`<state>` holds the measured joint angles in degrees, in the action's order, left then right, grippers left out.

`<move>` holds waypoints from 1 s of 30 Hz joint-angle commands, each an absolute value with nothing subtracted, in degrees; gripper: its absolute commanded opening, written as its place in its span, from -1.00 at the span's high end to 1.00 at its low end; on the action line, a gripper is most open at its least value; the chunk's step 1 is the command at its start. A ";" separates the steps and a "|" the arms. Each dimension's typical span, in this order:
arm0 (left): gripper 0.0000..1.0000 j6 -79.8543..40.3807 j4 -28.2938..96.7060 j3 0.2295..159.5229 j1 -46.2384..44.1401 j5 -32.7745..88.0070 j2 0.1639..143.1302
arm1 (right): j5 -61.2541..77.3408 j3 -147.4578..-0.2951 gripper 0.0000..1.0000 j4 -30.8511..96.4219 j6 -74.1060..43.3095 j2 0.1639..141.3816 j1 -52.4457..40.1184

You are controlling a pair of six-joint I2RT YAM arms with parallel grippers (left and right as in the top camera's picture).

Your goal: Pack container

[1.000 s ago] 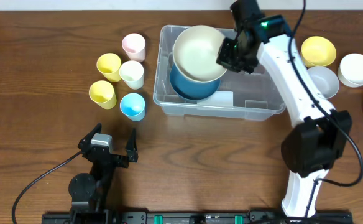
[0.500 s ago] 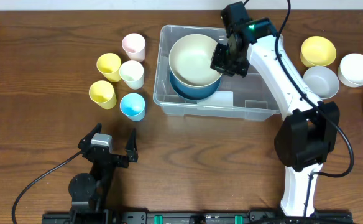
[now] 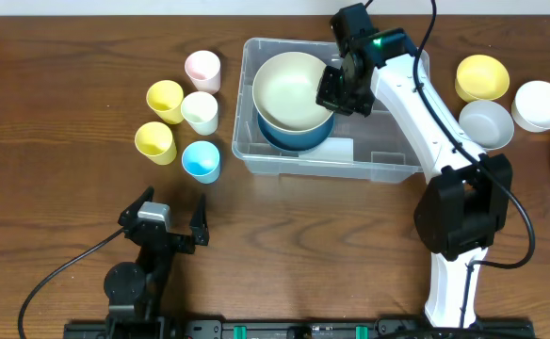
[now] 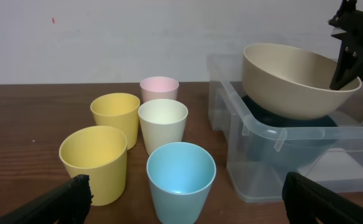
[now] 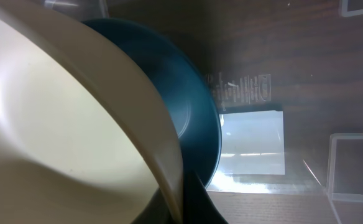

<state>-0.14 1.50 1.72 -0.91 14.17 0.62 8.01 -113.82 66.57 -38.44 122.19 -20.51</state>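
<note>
One cream plastic bowl (image 3: 292, 89), rim pinched by right gripper (image 3: 336, 87), nests over blue bowl (image 3: 294, 139) in clear rectangular container (image 3: 379, 165). Next, likely: release, retract.

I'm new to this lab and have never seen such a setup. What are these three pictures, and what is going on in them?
These are two robot arms at a wooden table, each ending in a two-finger gripper. One picture looks down from above. The other two come from small cameras on the two wrists. The right gripper is shut on the rim of a cream bowl, holding it tilted over a blue bowl that sits inside the clear container. The left gripper rests open and empty near the table's front, facing five cups. At the right wait spare bowls.
</note>
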 commanded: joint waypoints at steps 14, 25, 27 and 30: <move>-0.96 0.21 2.68 0.23 -0.67 14.13 0.23 | 7.73 -114.21 -0.18 66.28 -38.33 122.08 -21.06; -0.96 0.21 2.68 0.23 -0.67 14.13 0.23 | 6.42 -129.84 -0.75 77.62 -34.22 116.62 -14.15; -0.96 0.21 2.68 0.23 -0.67 14.13 0.23 | 4.14 -134.50 -0.88 83.37 -34.22 115.22 -10.31; -0.96 0.21 2.68 0.23 -0.67 14.13 0.23 | -1.89 -138.98 -0.96 92.31 -34.22 113.08 -2.96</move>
